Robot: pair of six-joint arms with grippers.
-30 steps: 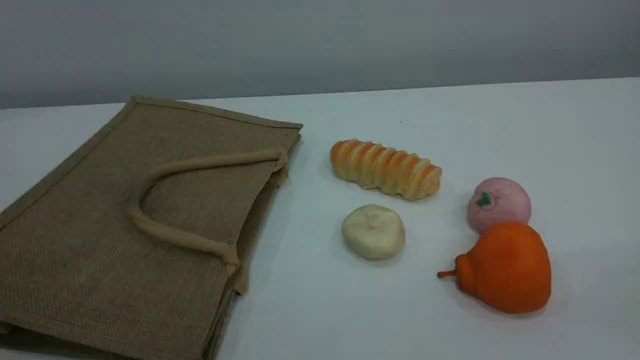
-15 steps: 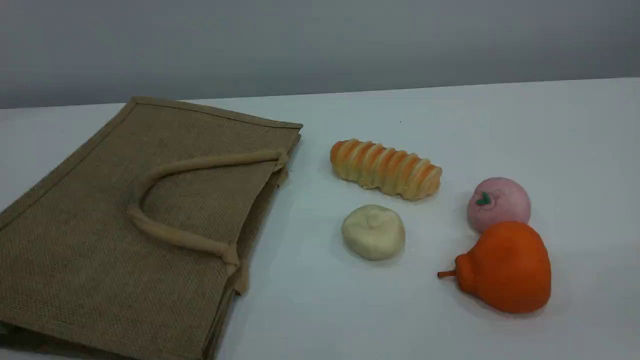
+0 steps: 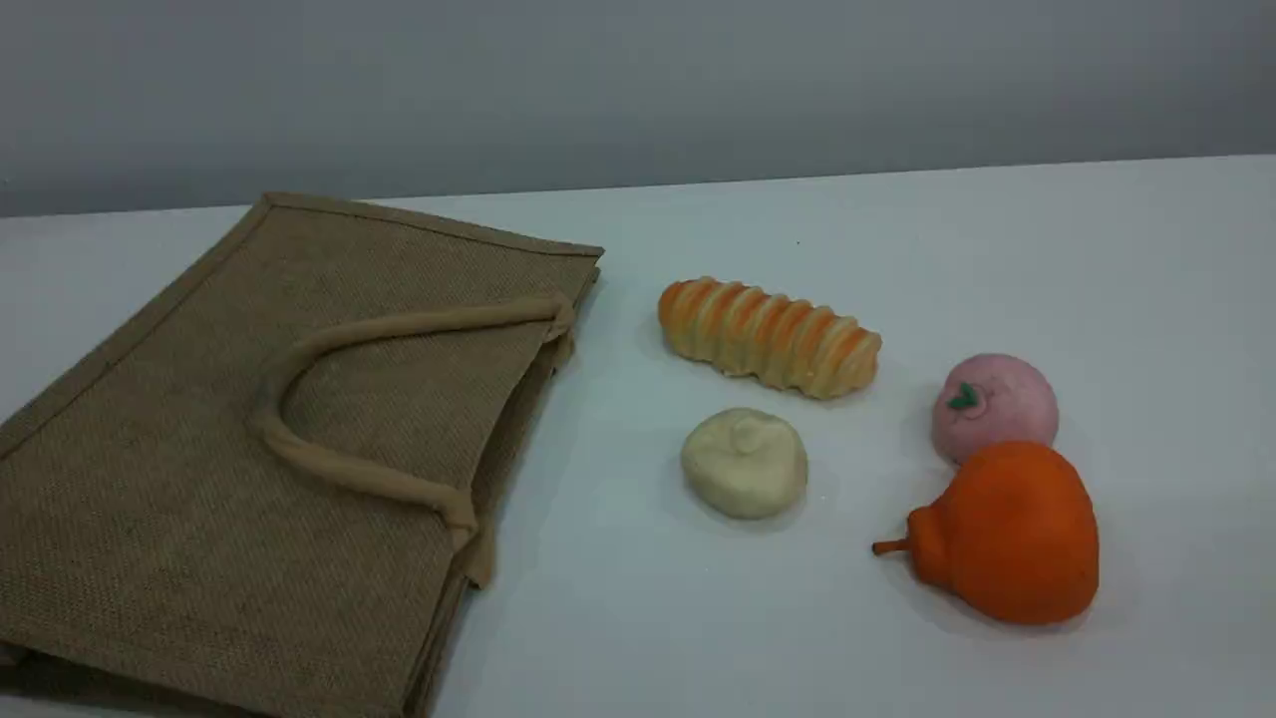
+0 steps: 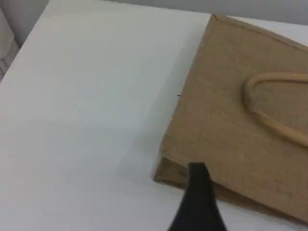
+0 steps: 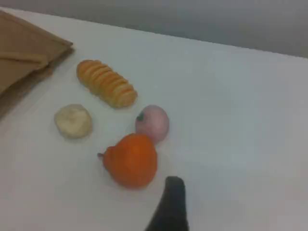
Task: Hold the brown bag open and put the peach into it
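The brown bag (image 3: 199, 449) lies flat on the left of the white table, mouth toward the foods, one beige loop handle (image 3: 329, 469) resting on top. The pale pink peach (image 3: 995, 404) sits at the right, touching the orange pear in front of it. Neither arm shows in the scene view. In the left wrist view one dark fingertip (image 4: 198, 175) hangs above the bag's (image 4: 231, 130) near edge, holding nothing. In the right wrist view one dark fingertip (image 5: 174, 187) hovers just right of the pear, short of the peach (image 5: 153, 122), also empty. Both grippers look open.
An orange pear-shaped fruit (image 3: 1007, 534) lies in front of the peach. A cream round bun (image 3: 744, 462) and a striped orange bread roll (image 3: 768, 337) lie between bag and peach. The table's far edge meets a grey wall.
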